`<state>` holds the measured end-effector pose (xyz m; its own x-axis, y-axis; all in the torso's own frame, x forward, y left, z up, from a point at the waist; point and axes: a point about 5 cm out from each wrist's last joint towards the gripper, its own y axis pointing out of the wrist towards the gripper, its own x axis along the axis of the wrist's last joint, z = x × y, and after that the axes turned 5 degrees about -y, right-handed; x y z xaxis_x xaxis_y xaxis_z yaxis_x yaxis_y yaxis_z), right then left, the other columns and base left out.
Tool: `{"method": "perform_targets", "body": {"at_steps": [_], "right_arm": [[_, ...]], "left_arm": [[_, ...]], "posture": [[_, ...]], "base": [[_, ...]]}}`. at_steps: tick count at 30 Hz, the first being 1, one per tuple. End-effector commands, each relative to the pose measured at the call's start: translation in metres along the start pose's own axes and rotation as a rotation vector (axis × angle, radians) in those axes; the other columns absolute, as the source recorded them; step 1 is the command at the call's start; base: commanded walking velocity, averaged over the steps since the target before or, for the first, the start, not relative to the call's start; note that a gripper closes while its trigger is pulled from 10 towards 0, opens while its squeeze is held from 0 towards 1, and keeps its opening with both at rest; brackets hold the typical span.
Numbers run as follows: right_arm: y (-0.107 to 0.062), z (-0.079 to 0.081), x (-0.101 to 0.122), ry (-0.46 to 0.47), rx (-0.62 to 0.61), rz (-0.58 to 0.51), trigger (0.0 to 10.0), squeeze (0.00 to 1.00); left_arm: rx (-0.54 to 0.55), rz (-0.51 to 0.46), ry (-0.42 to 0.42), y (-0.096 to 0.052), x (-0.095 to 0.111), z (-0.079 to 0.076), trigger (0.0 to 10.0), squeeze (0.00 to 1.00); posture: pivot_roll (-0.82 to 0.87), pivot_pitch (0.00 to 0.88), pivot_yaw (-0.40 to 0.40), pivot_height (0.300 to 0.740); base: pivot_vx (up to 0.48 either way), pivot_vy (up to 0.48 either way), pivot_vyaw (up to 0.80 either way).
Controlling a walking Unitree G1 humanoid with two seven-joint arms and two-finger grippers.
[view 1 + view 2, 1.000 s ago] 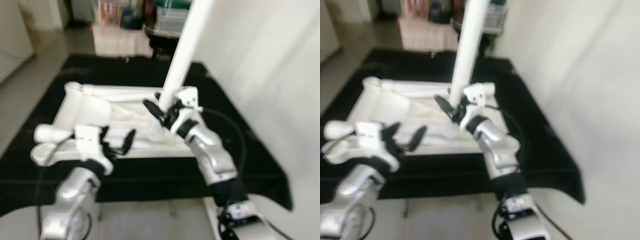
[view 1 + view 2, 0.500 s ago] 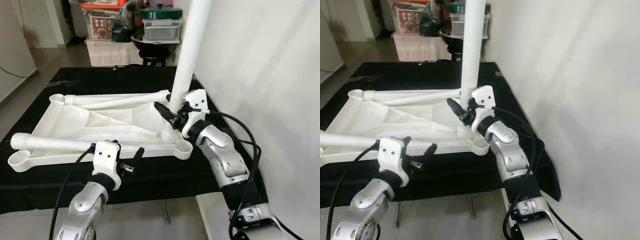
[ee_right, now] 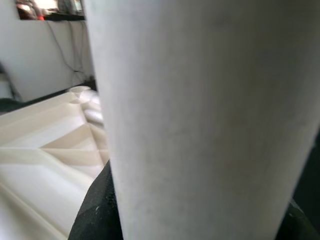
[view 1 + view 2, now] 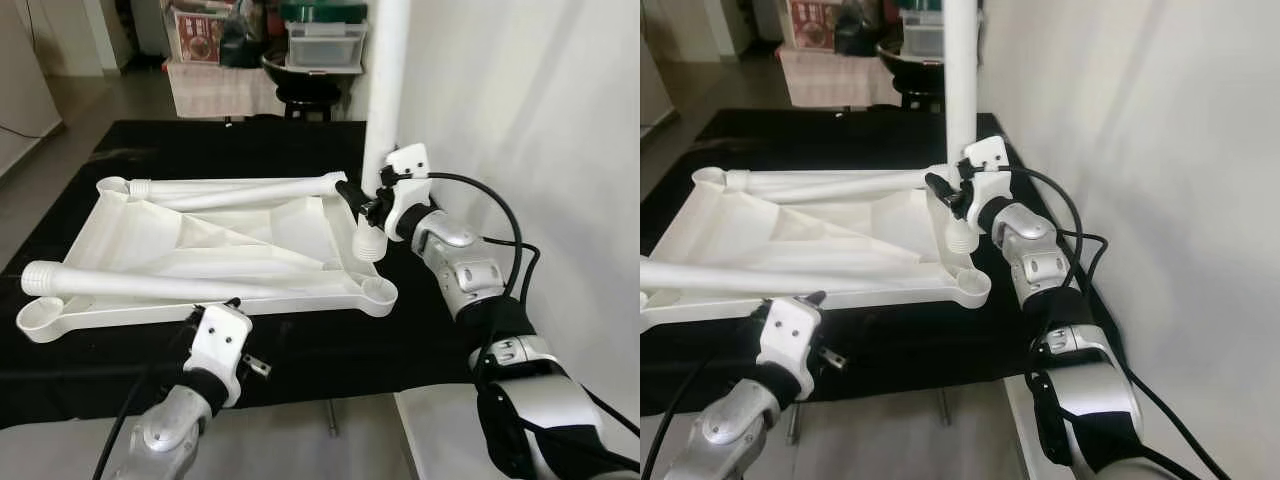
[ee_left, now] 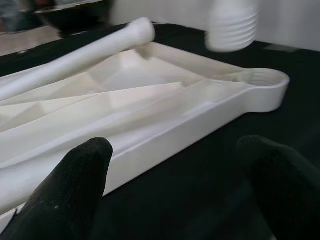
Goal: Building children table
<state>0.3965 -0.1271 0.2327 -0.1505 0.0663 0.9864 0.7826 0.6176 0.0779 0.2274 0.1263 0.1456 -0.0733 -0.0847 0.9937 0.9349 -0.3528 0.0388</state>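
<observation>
Nearest, the left tool (image 4: 232, 345) hangs spread and empty before the upturned tabletop (image 4: 210, 250) on the black worktop (image 4: 420, 330), while beyond it the right tool (image 4: 372, 205), pinching the leg (image 4: 385, 100), has brought it upright, threaded end poised just above the corner socket (image 4: 377, 290).

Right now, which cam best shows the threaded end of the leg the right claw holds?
Left eye view: the table leg's threaded end hangs in plain sight over the upturned tabletop, below the right claw. Left wrist view catches it blurred. Right wrist view shows smooth shaft.
</observation>
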Motion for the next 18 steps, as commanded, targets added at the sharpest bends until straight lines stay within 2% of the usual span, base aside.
{"method": "perform_targets", "body": {"at_steps": [1,2,5,8,9,11,14,18], "right_arm": [[0.001,-0.001,0.007,0.051,0.042,-0.033,10.0,0.0],[0.0,-0.002,0.01,0.071,0.086,-0.06,10.0,0.0],[-0.003,-0.002,0.012,0.07,0.136,-0.082,10.0,0.0],[-0.011,0.0,0.017,0.056,0.29,-0.134,10.0,0.0],[-0.011,0.0,0.017,0.056,0.29,-0.134,10.0,0.0],[-0.017,-0.002,0.021,0.063,0.374,-0.161,10.0,0.0],[-0.022,-0.005,0.024,0.063,0.43,-0.172,10.0,0.0],[-0.025,-0.009,0.025,0.045,0.444,-0.163,10.0,0.0]], "left_arm": [[-0.007,0.005,0.033,-0.004,0.002,-0.003,10.0,0.0],[0.007,-0.002,0.039,-0.007,0.005,-0.003,10.0,0.0],[0.029,-0.008,0.04,-0.01,0.007,-0.002,10.0,0.0],[0.064,-0.01,0.035,-0.019,0.012,0.0,10.0,0.0],[0.064,-0.01,0.035,-0.019,0.012,0.0,10.0,0.0],[0.063,0.001,0.031,-0.026,0.012,-0.002,10.0,0.0],[0.061,0.01,0.031,-0.032,0.013,-0.005,10.0,0.0],[0.061,0.019,0.033,-0.036,0.014,-0.005,10.0,0.0]], "posture": [[-0.2,0.172,-0.084,0.74],[-0.18,0.206,-0.083,0.74],[-0.18,0.225,-0.081,0.74],[-0.17,0.268,-0.076,0.74],[-0.17,0.268,-0.076,0.74],[-0.18,0.303,-0.073,0.74],[-0.18,0.318,-0.067,0.74],[-0.17,0.326,-0.06,0.74]], "base": [[0.0,0.0,0.0],[0.0,0.0,0.0],[0.0,0.0,0.0],[0.0,0.0,0.0],[0.0,0.0,0.0],[0.0,0.0,0.0],[0.0,0.0,0.0],[0.0,0.0,0.0]]}}
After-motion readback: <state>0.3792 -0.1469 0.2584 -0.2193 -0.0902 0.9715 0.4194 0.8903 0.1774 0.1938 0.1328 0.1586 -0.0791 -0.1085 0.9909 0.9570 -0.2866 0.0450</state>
